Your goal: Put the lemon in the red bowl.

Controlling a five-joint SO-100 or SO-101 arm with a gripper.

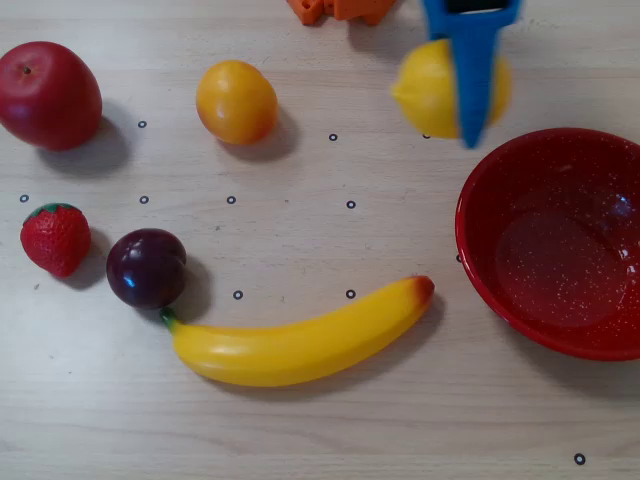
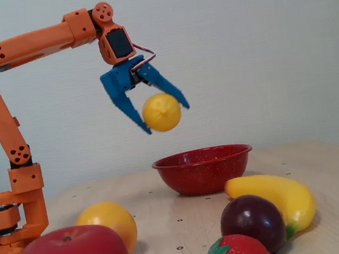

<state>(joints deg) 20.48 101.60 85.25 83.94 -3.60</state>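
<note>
One small plain-yellow oval toy lemon (image 2: 161, 112), pinched between the two blue plastic fingers of the orange arm's gripper (image 2: 166, 116); carried high in the air, clear of the tabletop. In the overhead view, same lemon (image 1: 430, 88) at upper right of frame, one blue finger (image 1: 473, 75) crossing over it, pointed nub turned toward frame left.

One large round glossy red bowl with fine white speckles (image 1: 545, 180), empty, at right edge of the overhead frame; in the fixed view (image 2: 203, 170) at centre, resting on the pale wooden table (image 1: 300, 420).

Key relation: lemon up and left of the bowl in the overhead frame, near its rim but not yet over the basin. In the fixed view, lemon well above the rim and apparently toward its left edge. Long axis of lemon roughly left-right across the overhead frame; of little consequence, bowl being much wider than fruit.

Judged step: transport, grasp done, release not yet done. Further travel toward frame right and down needed before opening. Risk: early release dropping the fruit on or outside the near rim.

Other items, untouched:
- red apple (image 1: 48, 94), upper left
- rounder orange-yellow fruit (image 1: 236, 101)
- strawberry (image 1: 56, 238)
- dark plum (image 1: 146, 267)
- long yellow banana (image 1: 300, 338), lower centre
</note>
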